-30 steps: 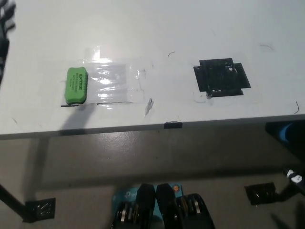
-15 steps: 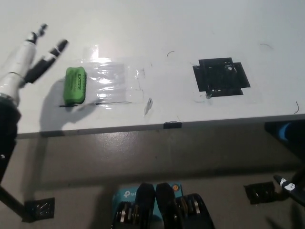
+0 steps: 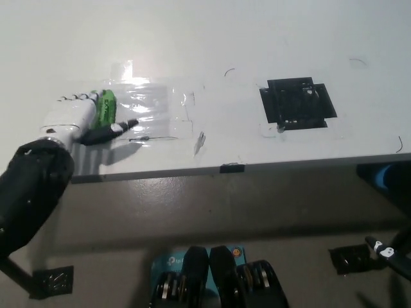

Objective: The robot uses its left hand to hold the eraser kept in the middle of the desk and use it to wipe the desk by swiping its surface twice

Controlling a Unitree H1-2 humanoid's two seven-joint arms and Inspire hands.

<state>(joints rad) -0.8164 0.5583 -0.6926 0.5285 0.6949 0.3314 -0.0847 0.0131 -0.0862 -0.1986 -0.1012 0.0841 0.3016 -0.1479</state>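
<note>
The white left hand (image 3: 77, 117) lies over the green eraser (image 3: 106, 107), fingers open beside the rounded block (grip cannot be told). It sits beside glossy clear tape (image 3: 154, 109) on the smooth white desk (image 3: 225, 38), near the front edge.

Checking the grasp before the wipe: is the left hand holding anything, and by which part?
The left hand covers the green eraser from its left side; whether it actually grips it cannot be told.

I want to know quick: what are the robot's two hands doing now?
Left hand: over the green eraser; grip cannot be told.
Right hand: low right, cannot tell.
</note>
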